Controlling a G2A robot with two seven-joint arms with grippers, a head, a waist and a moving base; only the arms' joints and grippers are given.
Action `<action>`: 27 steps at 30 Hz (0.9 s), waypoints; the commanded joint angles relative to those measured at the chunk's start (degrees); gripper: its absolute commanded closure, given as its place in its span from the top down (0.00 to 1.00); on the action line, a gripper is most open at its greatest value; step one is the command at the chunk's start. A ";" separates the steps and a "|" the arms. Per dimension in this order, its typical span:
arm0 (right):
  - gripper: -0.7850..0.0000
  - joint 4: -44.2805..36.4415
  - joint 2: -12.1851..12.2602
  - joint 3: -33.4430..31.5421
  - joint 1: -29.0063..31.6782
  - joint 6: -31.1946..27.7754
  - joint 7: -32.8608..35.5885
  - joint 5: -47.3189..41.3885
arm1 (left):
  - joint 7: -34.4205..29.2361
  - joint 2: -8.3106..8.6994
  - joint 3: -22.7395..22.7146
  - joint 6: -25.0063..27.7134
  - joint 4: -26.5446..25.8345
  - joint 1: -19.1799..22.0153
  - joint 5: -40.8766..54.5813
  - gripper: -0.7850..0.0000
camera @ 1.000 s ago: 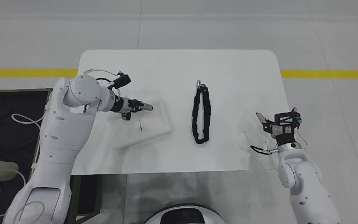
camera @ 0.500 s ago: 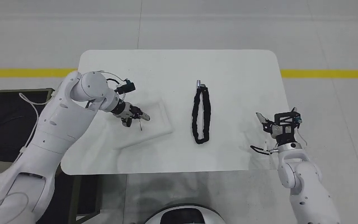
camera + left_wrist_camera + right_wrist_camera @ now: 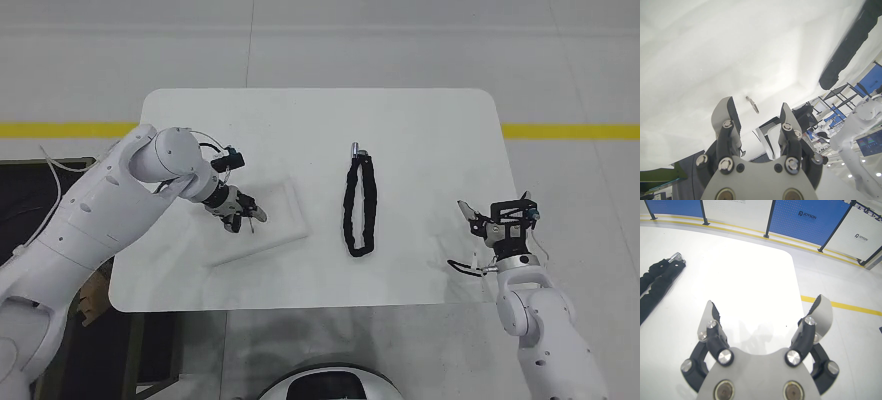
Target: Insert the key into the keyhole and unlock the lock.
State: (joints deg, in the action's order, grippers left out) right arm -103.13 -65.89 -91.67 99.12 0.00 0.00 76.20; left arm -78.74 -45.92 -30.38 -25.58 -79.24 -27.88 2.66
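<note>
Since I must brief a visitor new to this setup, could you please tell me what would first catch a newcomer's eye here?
A black sleeved chain lock lies along the middle of the white table, metal end toward the far edge. At the left, the left pincer hangs open over a white pad, a small key just ahead of its tips. The right pincer sits open at the right edge.
</note>
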 commanded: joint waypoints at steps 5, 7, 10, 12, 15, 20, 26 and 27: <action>1.00 0.00 0.00 0.00 0.00 0.00 0.00 0.00 | 2.81 1.94 7.05 -2.80 -1.27 4.88 5.07 0.40; 1.00 0.00 0.00 0.00 0.00 0.00 0.00 0.00 | 3.96 2.45 8.69 -3.94 -1.47 5.96 6.83 0.38; 1.00 0.00 0.00 0.00 0.00 0.00 0.00 0.00 | 5.73 3.04 10.37 -5.71 -2.18 7.23 8.95 0.34; 1.00 0.00 0.00 0.00 0.00 0.00 0.00 0.00 | 6.67 3.36 11.32 -6.65 -2.38 7.71 9.45 0.33; 1.00 0.00 0.00 0.00 0.00 0.00 0.00 0.00 | 7.84 3.62 12.50 -7.81 -3.14 8.18 9.35 0.38; 1.00 0.00 0.00 0.00 0.00 0.00 0.00 0.00 | 8.59 3.73 13.51 -8.56 -3.07 8.32 9.11 0.36; 1.00 0.00 0.00 0.00 0.00 0.00 0.00 0.00 | 8.56 3.52 13.81 -8.52 -2.91 8.30 9.24 0.31; 1.00 0.00 0.00 0.00 0.00 0.00 0.00 0.00 | 8.56 3.49 13.77 -8.53 -2.73 8.22 9.19 0.30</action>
State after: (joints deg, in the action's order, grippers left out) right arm -103.13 -65.89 -91.67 99.12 0.00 0.00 76.20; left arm -70.13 -42.41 -16.55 -34.16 -82.12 -19.59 11.85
